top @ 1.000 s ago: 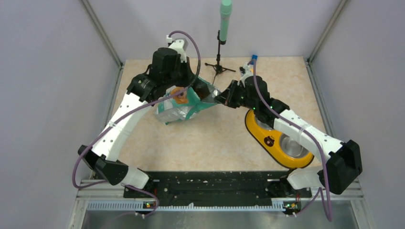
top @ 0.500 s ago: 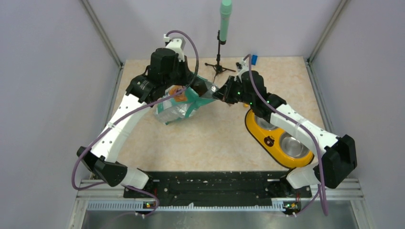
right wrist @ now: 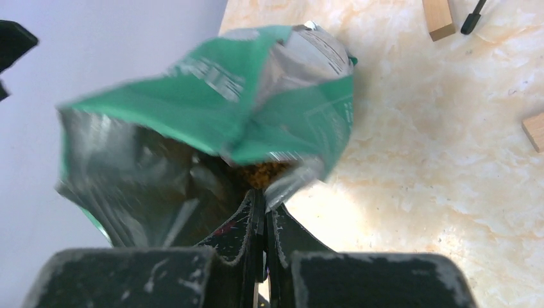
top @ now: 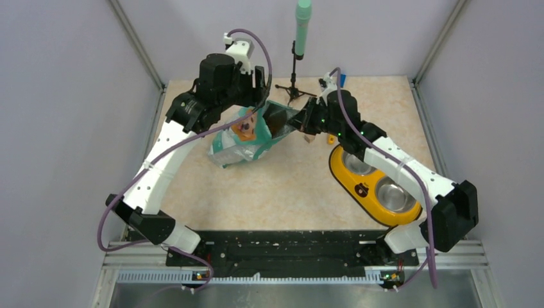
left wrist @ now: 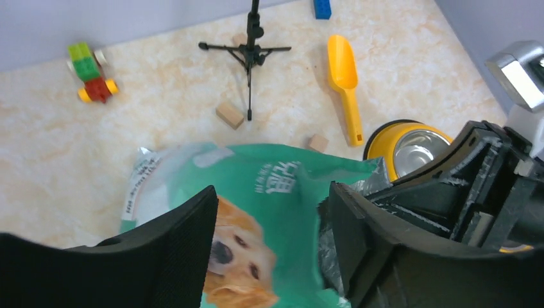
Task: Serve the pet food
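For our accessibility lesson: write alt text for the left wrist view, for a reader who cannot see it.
The left gripper, its black fingers open, frames a teal pouch printed with a golden dog's face. Beyond it on the beige table lie a yellow scoop, a black tripod, wooden cubes and toy bricks, with a steel bowl at right.

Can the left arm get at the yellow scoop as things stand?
Probably not directly: the right arm lies across the way to the scoop, right fingers shut on the pouch; the left fingers stand open above the pouch.
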Controlling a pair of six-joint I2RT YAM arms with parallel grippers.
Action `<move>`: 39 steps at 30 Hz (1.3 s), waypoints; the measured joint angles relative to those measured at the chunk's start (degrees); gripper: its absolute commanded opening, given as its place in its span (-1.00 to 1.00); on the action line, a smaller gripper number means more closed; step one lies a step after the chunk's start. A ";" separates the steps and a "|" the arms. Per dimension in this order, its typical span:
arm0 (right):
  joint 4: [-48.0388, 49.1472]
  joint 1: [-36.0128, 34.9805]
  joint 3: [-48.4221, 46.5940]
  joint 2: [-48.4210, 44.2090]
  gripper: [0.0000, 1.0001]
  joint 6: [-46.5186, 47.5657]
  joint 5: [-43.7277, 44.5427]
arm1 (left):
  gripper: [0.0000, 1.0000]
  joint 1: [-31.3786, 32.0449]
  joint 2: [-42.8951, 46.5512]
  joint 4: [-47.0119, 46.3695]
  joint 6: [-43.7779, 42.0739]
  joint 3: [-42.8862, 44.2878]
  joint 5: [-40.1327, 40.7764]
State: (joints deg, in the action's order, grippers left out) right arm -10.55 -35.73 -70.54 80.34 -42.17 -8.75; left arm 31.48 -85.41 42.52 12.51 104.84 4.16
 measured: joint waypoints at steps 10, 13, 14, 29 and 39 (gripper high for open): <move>-1.79 0.42 -2.01 2.03 -1.00 0.28 -1.92 | 0.57 6.62 -1.68 6.29 -7.39 7.72 0.15; -2.32 0.42 -2.75 2.14 -1.00 0.50 -1.92 | 0.51 8.55 -3.15 8.63 -9.35 9.20 -1.22; -2.27 0.42 -2.86 2.16 -1.00 0.52 -1.97 | 0.49 8.96 -3.48 9.29 -9.68 9.18 -1.86; 5.53 0.42 -14.16 11.63 -1.00 -0.24 -10.47 | 0.62 8.61 -4.50 13.07 -11.19 10.69 2.51; 11.08 0.42 -18.71 16.35 -1.00 -2.93 -14.95 | 0.40 6.95 -5.51 14.56 -9.53 14.10 13.25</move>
State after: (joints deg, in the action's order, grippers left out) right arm 0.54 -35.31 -89.25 96.68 -45.10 -23.70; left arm 38.44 -90.91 57.08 2.98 118.93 17.41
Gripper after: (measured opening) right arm 0.014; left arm 0.718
